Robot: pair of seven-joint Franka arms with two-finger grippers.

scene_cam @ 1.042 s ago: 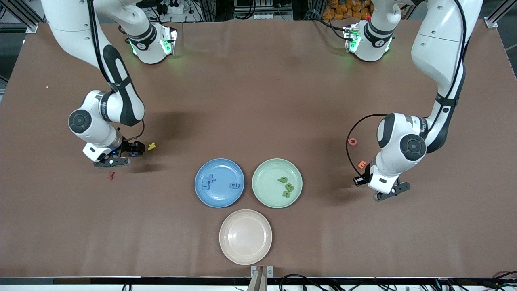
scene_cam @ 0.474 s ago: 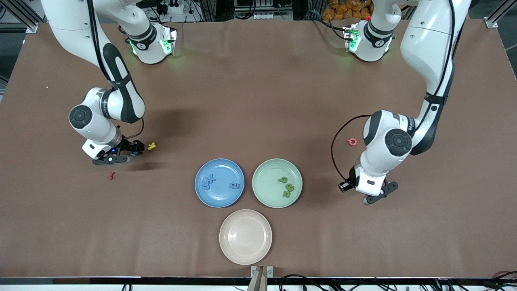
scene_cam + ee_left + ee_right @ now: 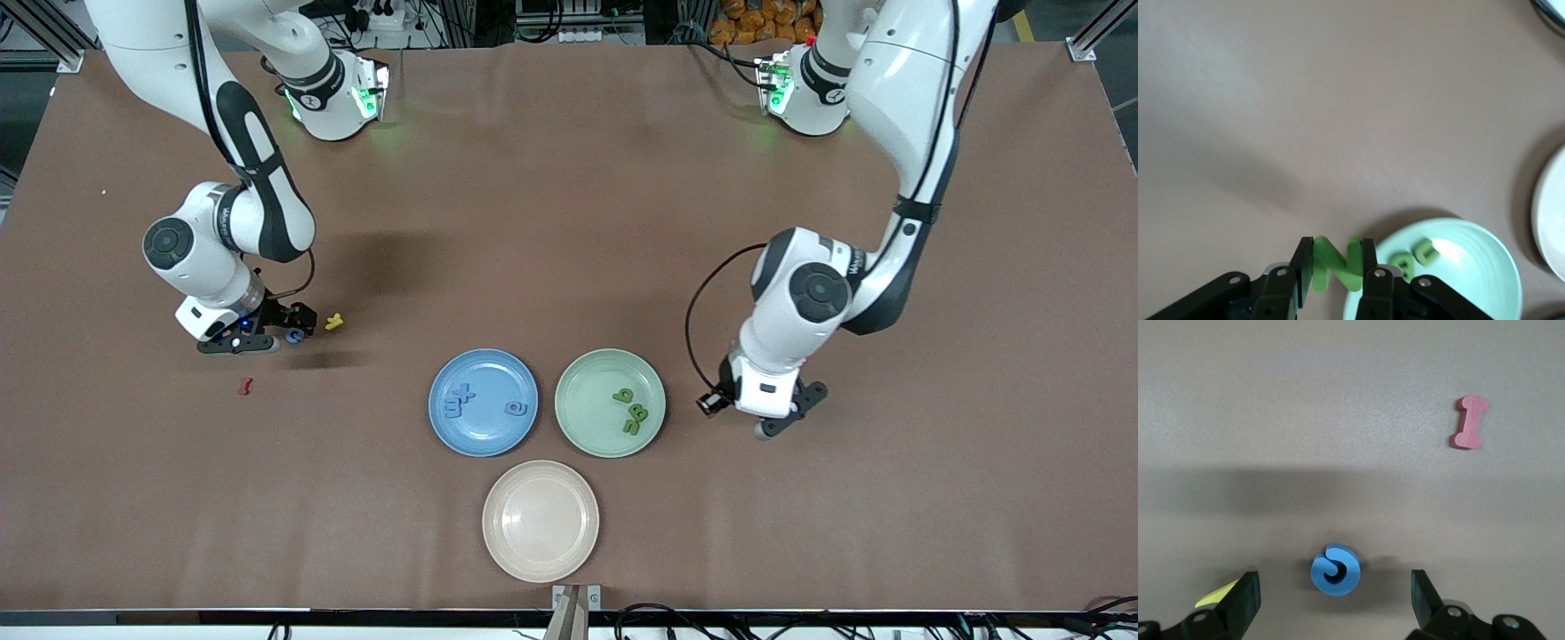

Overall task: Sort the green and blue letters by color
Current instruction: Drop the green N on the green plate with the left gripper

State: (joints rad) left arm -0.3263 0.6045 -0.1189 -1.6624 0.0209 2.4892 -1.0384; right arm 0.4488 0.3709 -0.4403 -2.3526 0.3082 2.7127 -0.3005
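Note:
My left gripper [image 3: 766,420] is shut on a green letter N [image 3: 1336,267], which stands upright between its fingers. It hangs over the table just off the rim of the green plate [image 3: 610,356], toward the left arm's end. Three green letters [image 3: 633,412] lie in that plate. The blue plate [image 3: 484,356] beside it holds three blue letters [image 3: 460,402]. My right gripper [image 3: 1335,588] is open and low over the table, with a blue letter C [image 3: 1335,570] lying flat between its fingers. In the front view that blue C [image 3: 294,335] lies by the fingertips.
A beige plate [image 3: 540,467] sits nearer the front camera than the two coloured plates. A yellow letter [image 3: 334,322] lies beside the blue C, close to one right finger. A dark red letter [image 3: 245,385] lies nearer the camera than my right gripper.
The left arm has carried the green N across the table toward the green plate. My right gripper has shifted slightly, and the blue C now shows by its fingertips.

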